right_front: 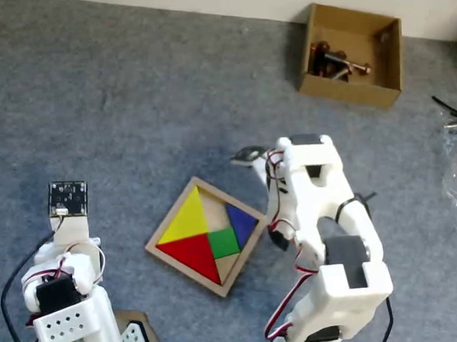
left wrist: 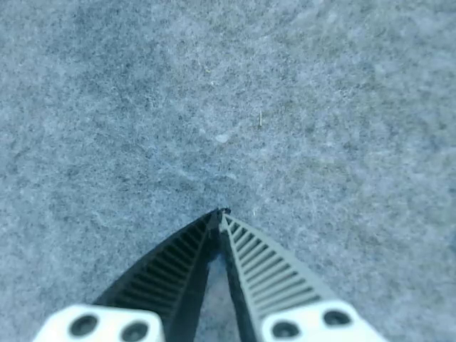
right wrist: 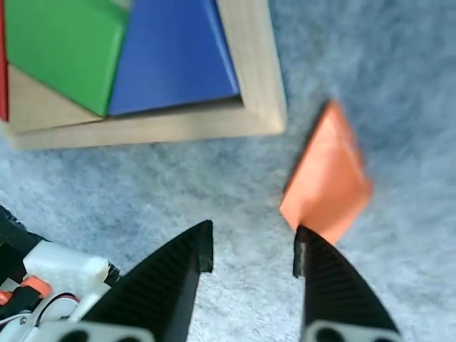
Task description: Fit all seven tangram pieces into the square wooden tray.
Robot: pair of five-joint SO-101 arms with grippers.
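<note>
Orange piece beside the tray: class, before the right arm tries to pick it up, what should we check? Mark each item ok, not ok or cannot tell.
1. The right fingers are open: ok.
2. The orange piece sits between them: not ok; it lies off to one side, ahead of one fingertip.
3. The orange piece is clear of the tray: ok, carpet shows between them.
4. Room is left in the tray: ok, bare wood shows beside the green piece.
5. The left fingers are out of the way: ok, shut over carpet.
6. That bare space suits the orange piece: cannot tell.
</note>
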